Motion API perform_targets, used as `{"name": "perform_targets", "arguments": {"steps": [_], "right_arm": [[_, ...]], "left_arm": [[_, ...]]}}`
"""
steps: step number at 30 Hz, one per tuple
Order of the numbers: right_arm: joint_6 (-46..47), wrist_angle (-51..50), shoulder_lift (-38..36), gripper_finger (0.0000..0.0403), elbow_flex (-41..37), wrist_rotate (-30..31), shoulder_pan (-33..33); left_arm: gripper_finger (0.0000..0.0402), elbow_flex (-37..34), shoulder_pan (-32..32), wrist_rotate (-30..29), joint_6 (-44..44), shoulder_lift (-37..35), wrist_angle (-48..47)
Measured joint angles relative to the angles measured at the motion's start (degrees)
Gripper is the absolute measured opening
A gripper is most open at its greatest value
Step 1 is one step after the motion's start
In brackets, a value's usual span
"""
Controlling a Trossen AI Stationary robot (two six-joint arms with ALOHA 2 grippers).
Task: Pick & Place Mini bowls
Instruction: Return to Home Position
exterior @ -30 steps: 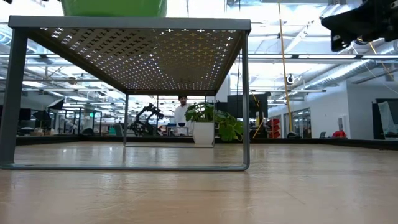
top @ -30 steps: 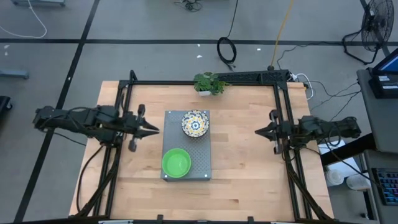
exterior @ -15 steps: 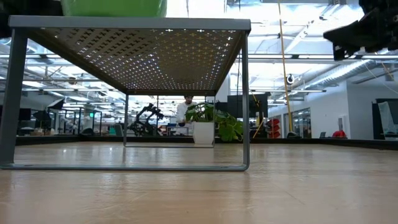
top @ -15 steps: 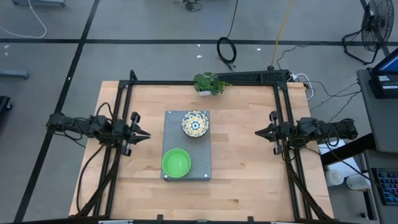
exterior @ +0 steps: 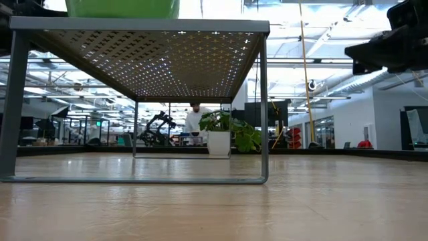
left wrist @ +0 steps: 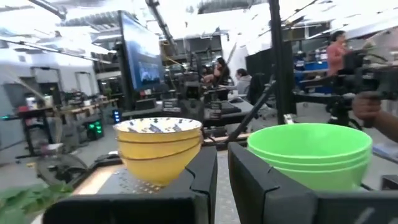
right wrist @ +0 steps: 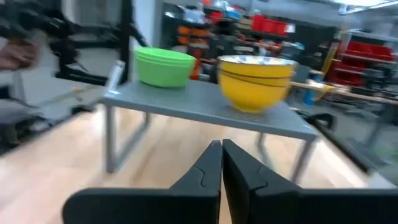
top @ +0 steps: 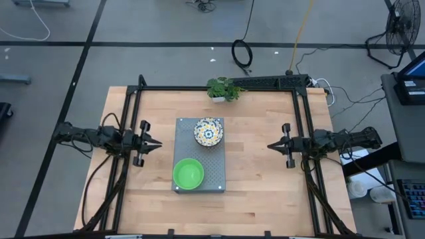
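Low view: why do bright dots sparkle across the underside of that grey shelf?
Low view: the perforated shelf is backlit, so the room's ceiling lights shine through its holes, and the right pincer shows as a dark silhouette. High view: even light, no hard shadows on the table.

Grey perforated shelf (top: 216, 169) centred on wooden table (top: 265, 186) — potted plant (top: 222, 87) at far edge; person (exterior: 194, 119) beyond.

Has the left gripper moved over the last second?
Yes. The left gripper has drawn back leftward in the high view, widening its gap from the grey tray.
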Motion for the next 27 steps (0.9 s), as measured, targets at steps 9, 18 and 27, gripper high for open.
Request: {"name": "perform_targets", "arguments": {"steps": [9,18,27], "right_arm": [[2.9,2.4,0.1,0.0,-3.5,-2.4,0.0],[2.8,2.4,0.1,0.0,-3.6,-2.4,0.0],[2.8,2.3,0.1,0.0,-3.6,-2.4,0.0]], "left_arm": [[0.0047,0.0,0.0,-6.4,-5.8,0.1,-5.7],[0.0047,0.0,0.0,-6.4,-7.1,0.1,-5.4],[0.0047,0.0,0.0,-6.4,-7.0,0.1,-5.4]]}}
